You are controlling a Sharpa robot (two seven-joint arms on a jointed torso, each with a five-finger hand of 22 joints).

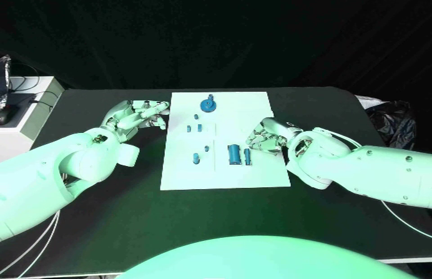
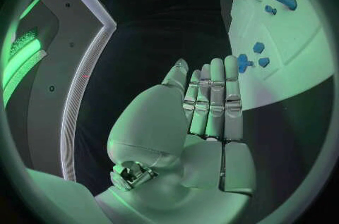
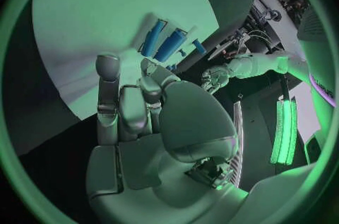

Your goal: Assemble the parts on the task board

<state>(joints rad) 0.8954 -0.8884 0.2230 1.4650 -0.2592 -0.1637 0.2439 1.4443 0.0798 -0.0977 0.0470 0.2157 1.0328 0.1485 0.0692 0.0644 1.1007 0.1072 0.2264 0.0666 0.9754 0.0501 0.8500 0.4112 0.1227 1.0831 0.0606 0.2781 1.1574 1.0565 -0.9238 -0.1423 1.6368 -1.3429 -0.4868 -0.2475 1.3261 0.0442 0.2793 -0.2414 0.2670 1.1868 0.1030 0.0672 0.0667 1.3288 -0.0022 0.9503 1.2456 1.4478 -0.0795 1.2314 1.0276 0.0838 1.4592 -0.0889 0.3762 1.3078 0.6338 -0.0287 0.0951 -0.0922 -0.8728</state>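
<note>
While the task board (image 1: 225,179) lies at the table's centre, blue parts (image 1: 236,153) are spread across it, a round one (image 1: 208,107) at twelve o'clock. At nine o'clock the left hand (image 1: 135,118) is held empty, fingers straight. At three o'clock the right hand (image 1: 268,135) is poised beside two cylinders, fingers loosely curled, nothing gripped.

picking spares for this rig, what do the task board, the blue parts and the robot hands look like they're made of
Task board: looks like a thin, flat white sheet with a matte face, plastic or card; which one cannot be told.
Blue parts: evenly coloured, smooth and dull, probably moulded or printed plastic.
Left robot hand and right robot hand: silver segments with a soft sheen, metal or metallic-finished plastic.
</note>
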